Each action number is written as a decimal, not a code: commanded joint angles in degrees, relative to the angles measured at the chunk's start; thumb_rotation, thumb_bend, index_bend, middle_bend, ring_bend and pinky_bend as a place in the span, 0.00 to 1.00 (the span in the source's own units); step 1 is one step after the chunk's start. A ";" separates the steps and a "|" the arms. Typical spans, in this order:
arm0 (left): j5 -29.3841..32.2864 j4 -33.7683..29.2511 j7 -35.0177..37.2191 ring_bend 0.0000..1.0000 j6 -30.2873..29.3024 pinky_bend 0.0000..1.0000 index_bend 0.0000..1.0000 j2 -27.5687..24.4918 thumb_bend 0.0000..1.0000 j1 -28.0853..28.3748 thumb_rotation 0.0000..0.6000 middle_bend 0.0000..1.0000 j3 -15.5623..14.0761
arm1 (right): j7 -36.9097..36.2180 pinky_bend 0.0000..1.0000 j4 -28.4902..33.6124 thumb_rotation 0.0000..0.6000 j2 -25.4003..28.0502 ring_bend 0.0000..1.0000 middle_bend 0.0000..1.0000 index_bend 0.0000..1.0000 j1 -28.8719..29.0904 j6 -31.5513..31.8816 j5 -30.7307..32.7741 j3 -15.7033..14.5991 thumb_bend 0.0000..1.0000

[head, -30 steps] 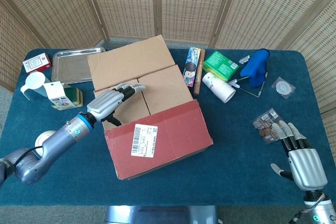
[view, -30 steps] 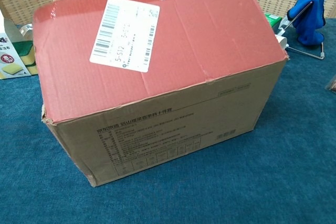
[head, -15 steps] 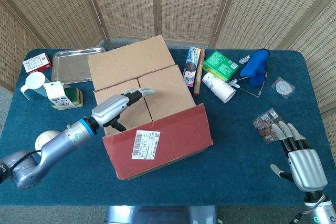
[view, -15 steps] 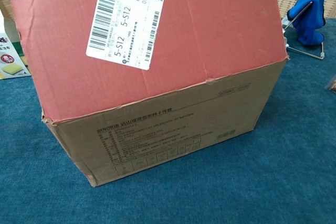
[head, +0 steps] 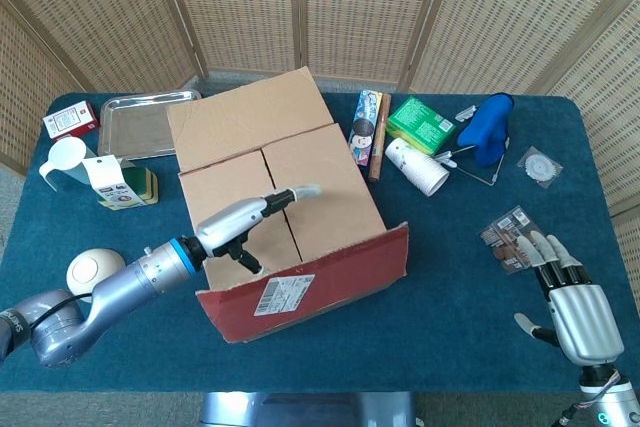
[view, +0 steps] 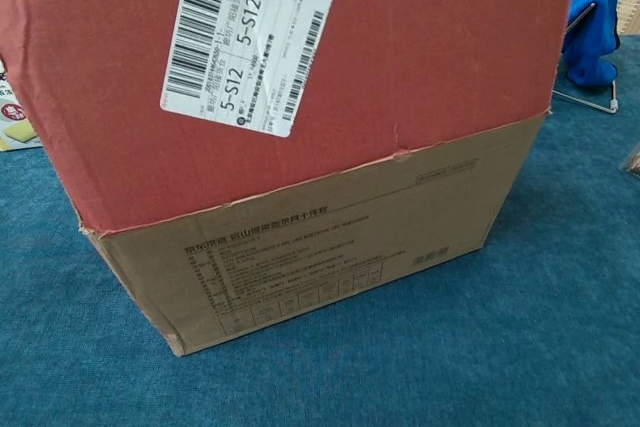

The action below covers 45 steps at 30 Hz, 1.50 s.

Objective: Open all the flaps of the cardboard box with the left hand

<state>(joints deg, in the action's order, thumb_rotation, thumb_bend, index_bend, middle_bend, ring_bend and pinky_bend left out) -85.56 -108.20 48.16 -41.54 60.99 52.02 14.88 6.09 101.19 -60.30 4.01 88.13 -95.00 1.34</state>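
1. The box sits mid-table on the blue cloth, between the tray and the cups.
2. Its far flap lies folded back; the red near flap stands tilted up, label facing you. Two inner flaps remain flat and shut.
3. Your left hand reaches over the inner flaps, fingers extended together, holding nothing; contact with the red flap is likely but hidden.
4. Your right hand hovers over the table's near right corner, fingers spread, holding nothing.
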 commanded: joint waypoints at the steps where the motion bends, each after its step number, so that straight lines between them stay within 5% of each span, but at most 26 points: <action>1: -1.29 -0.48 0.30 0.00 0.46 0.02 0.01 0.91 0.48 1.11 1.00 0.00 -0.51 | 0.09 0.23 0.00 1.00 -0.02 0.00 0.00 0.00 -0.03 0.00 0.19 0.07 0.00; 19: 3.81 -1.47 -13.43 0.00 5.08 0.02 0.02 9.35 0.48 6.95 1.00 0.00 -2.47 | -0.38 0.23 0.27 1.00 0.37 0.00 0.00 0.00 -0.18 0.25 0.25 0.16 0.00; 30: 6.28 -0.62 -24.12 0.00 0.33 0.01 0.02 8.40 0.48 5.85 1.00 0.00 -1.95 | -1.12 0.23 0.29 1.00 0.68 0.00 0.00 0.00 -0.24 0.36 0.14 0.14 0.00; 35: 5.71 3.96 -35.24 0.00 -2.94 0.00 0.02 6.46 0.48 3.68 1.00 0.00 -4.64 | -1.24 0.23 0.42 1.00 0.77 0.00 0.00 0.00 -0.26 0.48 -0.05 0.12 0.00; 45: 7.22 11.57 -45.53 0.00 -7.84 0.00 0.00 11.28 0.48 1.87 1.00 0.00 -5.52 | -0.76 0.23 0.38 1.00 0.50 0.00 0.00 0.00 -0.03 -0.22 -0.10 -0.07 0.00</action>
<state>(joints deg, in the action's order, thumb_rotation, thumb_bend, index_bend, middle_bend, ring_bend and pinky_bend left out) -78.72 -98.35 4.07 -48.04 70.42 54.28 9.43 5.31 101.57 -59.78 3.97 87.92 -95.10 1.29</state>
